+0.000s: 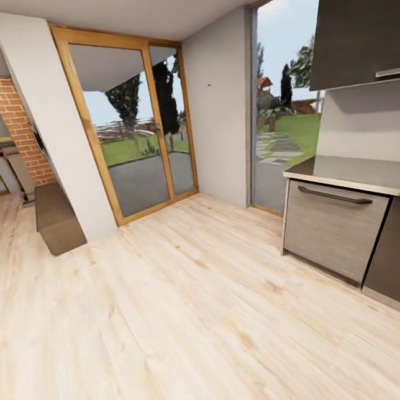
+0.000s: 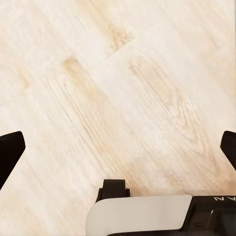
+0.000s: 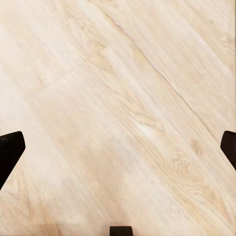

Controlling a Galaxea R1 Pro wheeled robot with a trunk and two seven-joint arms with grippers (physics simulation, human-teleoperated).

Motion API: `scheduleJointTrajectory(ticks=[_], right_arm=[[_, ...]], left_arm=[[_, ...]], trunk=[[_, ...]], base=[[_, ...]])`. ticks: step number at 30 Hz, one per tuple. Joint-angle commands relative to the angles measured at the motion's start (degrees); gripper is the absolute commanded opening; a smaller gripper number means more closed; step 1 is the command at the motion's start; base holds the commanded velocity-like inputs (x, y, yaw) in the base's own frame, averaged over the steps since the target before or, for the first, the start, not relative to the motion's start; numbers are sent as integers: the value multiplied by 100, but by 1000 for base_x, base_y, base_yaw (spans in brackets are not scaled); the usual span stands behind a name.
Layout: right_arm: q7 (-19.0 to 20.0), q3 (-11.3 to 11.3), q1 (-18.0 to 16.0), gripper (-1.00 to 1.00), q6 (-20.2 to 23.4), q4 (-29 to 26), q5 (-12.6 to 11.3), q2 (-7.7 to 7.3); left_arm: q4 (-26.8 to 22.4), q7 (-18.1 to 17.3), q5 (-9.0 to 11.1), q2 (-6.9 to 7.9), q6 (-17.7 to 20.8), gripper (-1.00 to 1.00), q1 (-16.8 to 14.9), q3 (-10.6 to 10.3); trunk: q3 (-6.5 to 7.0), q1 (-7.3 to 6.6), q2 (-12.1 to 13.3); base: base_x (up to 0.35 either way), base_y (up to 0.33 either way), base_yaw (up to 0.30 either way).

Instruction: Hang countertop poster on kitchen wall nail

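the task looks barely begun: both pincers, left pincer [image 2: 118,147] and right pincer [image 3: 118,147], hang spread apart and empty over the wooden floor [image 1: 178,328]. the head view adds the tabletop [image 1: 347,172] at the right and a dark speck, likely a wall nail [image 1: 209,85]. the poster's whereabouts cannot be told.
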Motion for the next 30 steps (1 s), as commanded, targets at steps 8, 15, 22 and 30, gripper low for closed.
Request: scheduleJointTrajectory(ticks=[8, 15, 22, 30], right_arm=[[1, 2, -3, 100, -18, 5, 6, -1], [1, 2, -3, 100, -15, 5, 6, -1], [1, 2, -3, 100, -14, 5, 6, -1], [1, -1, -3, 100, -20, 5, 6, -1]], left_arm=[[-9, 2, -3, -1, 0, 100, 3, 5], [-9, 1, -3, -1, 0, 100, 3, 5], [-9, 2, -3, -1, 0, 100, 3, 5], [-9, 4, -3, -1, 6, 100, 3, 5]], trunk=[[-7, 0, -3], [-7, 0, -3], [-7, 0, -3], [-11, 0, -3]], base=[[0, 0, -230], [0, 0, -293], [0, 0, -298], [65, 0, -224]])
